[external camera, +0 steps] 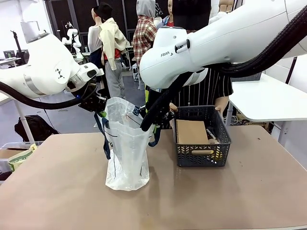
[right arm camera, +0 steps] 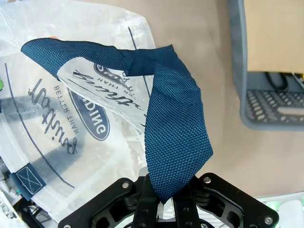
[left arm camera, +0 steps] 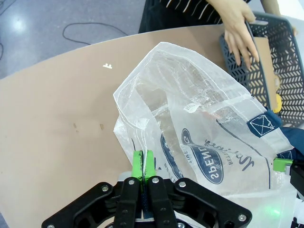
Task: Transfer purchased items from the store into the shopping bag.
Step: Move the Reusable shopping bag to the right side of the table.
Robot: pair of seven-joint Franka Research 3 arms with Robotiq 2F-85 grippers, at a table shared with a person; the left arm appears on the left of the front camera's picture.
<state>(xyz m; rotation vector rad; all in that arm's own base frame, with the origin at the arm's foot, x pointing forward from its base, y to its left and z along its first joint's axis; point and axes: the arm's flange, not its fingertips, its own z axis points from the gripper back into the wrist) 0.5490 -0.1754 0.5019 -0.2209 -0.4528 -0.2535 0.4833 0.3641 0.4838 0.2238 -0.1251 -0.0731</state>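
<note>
The shopping bag (external camera: 127, 153) stands upright on the table, translucent white with a navy oval logo. My left gripper (left arm camera: 143, 164) is shut on the bag's top edge, at the bag's left in the front view (external camera: 101, 111). My right gripper (right arm camera: 164, 192) is shut on a navy strap handle (right arm camera: 171, 128) on the bag's other side. The store, a dark grey lattice basket (external camera: 201, 155), sits just right of the bag. A flat brown pack (external camera: 191, 132) and something yellow (external camera: 205, 152) lie in it. A person's hand (left arm camera: 240, 33) rests on the basket's rim.
The person stands at the far side behind the basket (left arm camera: 285, 61). A white side table (external camera: 268, 98) stands at the right. Bare tabletop (external camera: 230, 196) lies in front of the bag and basket. A box with packets (external camera: 19, 155) sits at the left edge.
</note>
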